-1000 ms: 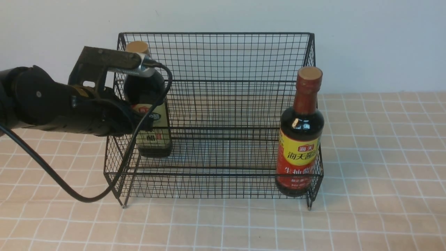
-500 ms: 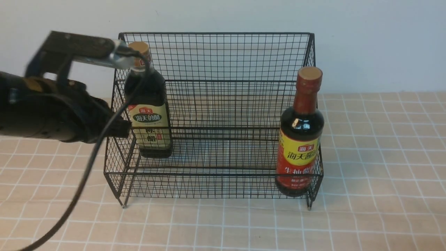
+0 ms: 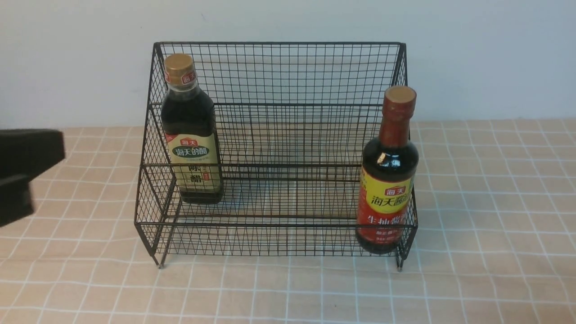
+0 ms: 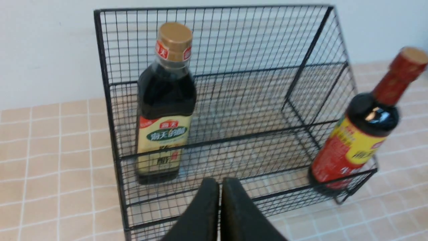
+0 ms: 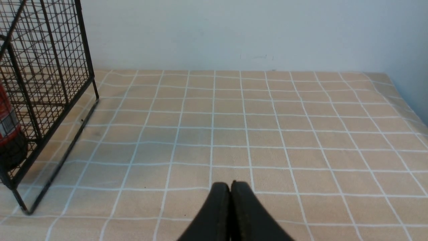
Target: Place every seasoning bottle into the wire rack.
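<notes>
The black wire rack point(image 3: 288, 72) stands at the table's middle. The squarish gold-capped bottle point(image 3: 191, 148) stands upright on its floor at the back left. The round red-necked bottle point(image 3: 389, 180) stands upright in the rack's right front corner. My left gripper point(image 3: 45, 173) is at the far left edge, apart from the rack. In the left wrist view it point(image 4: 219, 182) is shut and empty, facing the rack point(image 4: 250, 43), the squarish bottle point(image 4: 165, 113) and the round bottle point(image 4: 361, 134). My right gripper point(image 5: 230, 187) is shut and empty, right of the rack point(image 5: 50, 67).
A beige checked tablecloth point(image 3: 495, 202) covers the table. A pale wall point(image 3: 486, 54) stands close behind the rack. The table's right edge point(image 5: 406, 100) shows in the right wrist view.
My left arm has pulled back to the left, away from the squarish bottle, which stays standing in the rack. The round bottle and rack have not moved.
</notes>
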Tool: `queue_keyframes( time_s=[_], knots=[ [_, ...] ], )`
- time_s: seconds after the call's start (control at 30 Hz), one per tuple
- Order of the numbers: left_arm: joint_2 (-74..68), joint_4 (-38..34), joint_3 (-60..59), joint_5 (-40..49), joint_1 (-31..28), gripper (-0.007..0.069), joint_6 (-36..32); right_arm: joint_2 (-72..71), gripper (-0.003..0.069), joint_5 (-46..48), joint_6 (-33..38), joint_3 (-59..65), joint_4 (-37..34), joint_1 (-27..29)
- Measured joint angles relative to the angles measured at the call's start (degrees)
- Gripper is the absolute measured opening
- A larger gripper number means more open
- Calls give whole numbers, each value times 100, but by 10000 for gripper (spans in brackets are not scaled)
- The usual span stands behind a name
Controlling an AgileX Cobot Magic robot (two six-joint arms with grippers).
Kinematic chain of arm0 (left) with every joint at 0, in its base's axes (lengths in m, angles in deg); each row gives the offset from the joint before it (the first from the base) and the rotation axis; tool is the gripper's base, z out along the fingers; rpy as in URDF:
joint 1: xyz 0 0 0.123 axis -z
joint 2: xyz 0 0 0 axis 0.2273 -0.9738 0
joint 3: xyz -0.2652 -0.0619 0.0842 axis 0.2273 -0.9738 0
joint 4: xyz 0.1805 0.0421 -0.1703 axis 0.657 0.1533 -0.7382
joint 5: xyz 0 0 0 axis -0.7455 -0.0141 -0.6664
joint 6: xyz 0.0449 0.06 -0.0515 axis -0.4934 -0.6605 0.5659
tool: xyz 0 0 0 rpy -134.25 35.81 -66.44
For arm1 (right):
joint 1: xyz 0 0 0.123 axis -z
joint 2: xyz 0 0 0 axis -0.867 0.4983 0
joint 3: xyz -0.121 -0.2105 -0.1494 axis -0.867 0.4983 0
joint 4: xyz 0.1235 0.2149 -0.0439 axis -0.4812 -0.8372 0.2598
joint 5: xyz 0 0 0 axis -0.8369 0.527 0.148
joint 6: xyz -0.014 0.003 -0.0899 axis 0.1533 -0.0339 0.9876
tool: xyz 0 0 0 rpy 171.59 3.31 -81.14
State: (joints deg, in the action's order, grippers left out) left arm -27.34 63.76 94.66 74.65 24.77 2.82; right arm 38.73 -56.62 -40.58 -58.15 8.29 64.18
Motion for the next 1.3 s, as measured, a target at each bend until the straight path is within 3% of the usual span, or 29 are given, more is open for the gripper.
queue_keyframes(
  time_s=[0.4,0.67,0.83,1.1,1.3],
  knots=[
    [588,-66,0,89,0,-7,-5,0,-15,0,10,0,0,0],
    [685,442,-255,55,0,-7,-661,0,-15,0,67,0,0,0],
    [1449,1011,-1350,-461,0,-7,-551,0,-15,0,69,0,0,0],
    [3396,1696,-4268,-2072,-491,-7,91,0,-15,0,83,0,0,0],
    [3732,1776,-5286,-2239,-519,-7,179,0,-15,0,83,0,0,0]
  ],
)
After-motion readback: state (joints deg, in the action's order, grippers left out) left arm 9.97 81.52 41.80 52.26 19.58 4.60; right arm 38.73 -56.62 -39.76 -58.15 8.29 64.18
